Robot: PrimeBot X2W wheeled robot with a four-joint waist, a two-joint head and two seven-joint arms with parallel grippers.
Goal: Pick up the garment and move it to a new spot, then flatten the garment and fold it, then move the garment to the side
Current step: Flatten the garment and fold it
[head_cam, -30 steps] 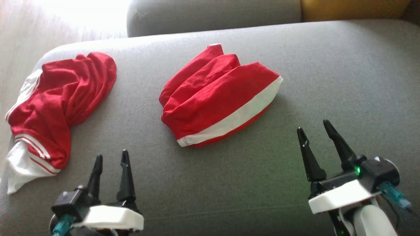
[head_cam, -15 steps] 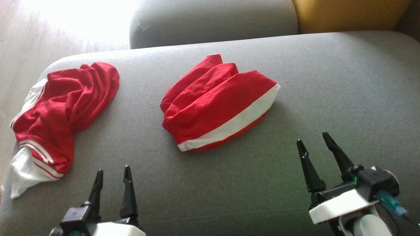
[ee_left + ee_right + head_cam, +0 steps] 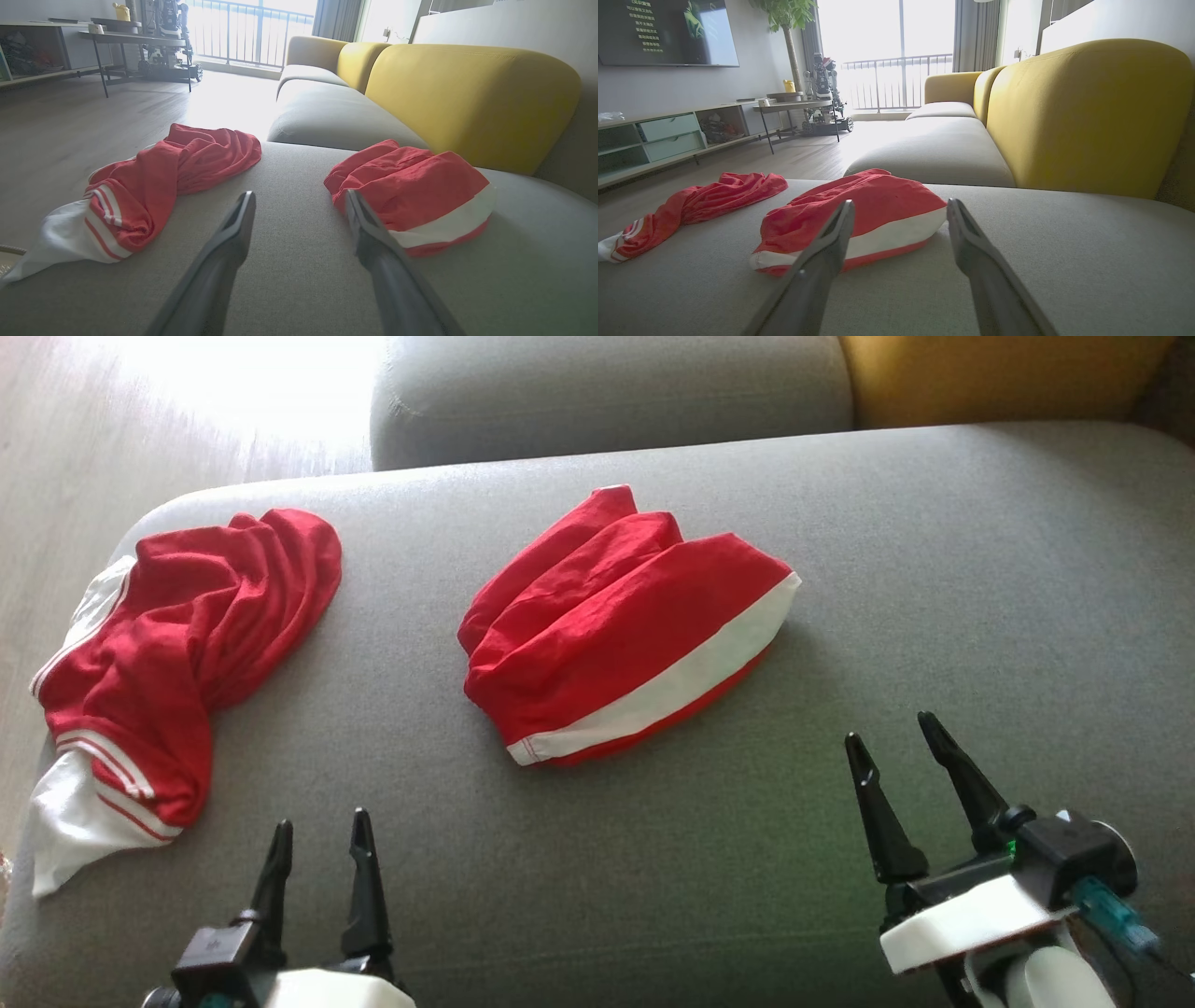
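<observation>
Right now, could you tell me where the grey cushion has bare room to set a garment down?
The widest bare patch lies right of the white-banded red bundle, beyond the right hand. A narrower strip runs between that bundle and the crumpled striped top. The left edge of the cushion is crowded by that top.

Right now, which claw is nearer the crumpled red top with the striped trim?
Left. The left claw is just right of the crumpled top; the right claw is far across the cushion.

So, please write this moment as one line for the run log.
left gripper: open, empty | right gripper: open, empty | crumpled red top: sofa seat, left edge, untouched | folded red garment: seat centre
</observation>
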